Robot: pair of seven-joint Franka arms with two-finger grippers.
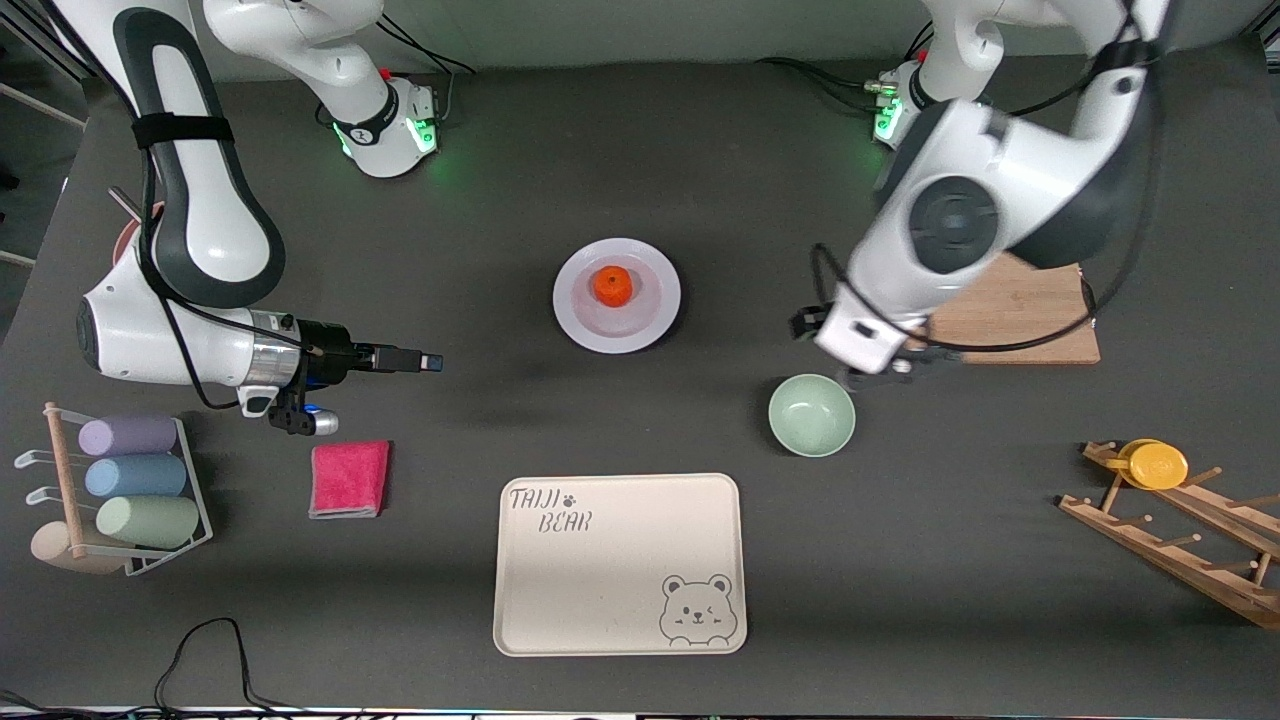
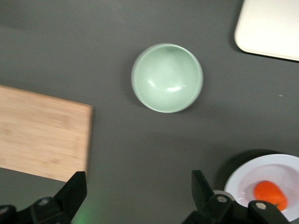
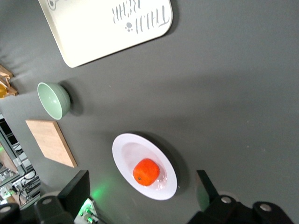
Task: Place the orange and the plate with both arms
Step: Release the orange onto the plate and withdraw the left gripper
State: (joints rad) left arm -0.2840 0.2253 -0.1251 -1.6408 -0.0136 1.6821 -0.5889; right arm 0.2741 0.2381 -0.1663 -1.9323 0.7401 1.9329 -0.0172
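Note:
The orange (image 1: 612, 285) sits in the middle of the white plate (image 1: 573, 300) at the table's centre. Both also show in the right wrist view, the orange (image 3: 146, 171) on the plate (image 3: 122, 148), and at the edge of the left wrist view, the orange (image 2: 270, 194) on the plate (image 2: 243, 173). My right gripper (image 1: 428, 362) is open and empty over bare table, off the plate toward the right arm's end; its jaws (image 3: 141, 186) stand wide apart. My left gripper (image 1: 880, 375) is open and empty (image 2: 138, 186) over the table between the green bowl and the wooden board.
A pale-green bowl (image 1: 811, 414) stands near the left gripper. A wooden board (image 1: 1030, 320) lies beside it. A cream bear tray (image 1: 619, 565) lies nearer the camera. A pink cloth (image 1: 349, 478), a cup rack (image 1: 130, 490) and a wooden rack with a yellow cup (image 1: 1158, 465) sit at the table's ends.

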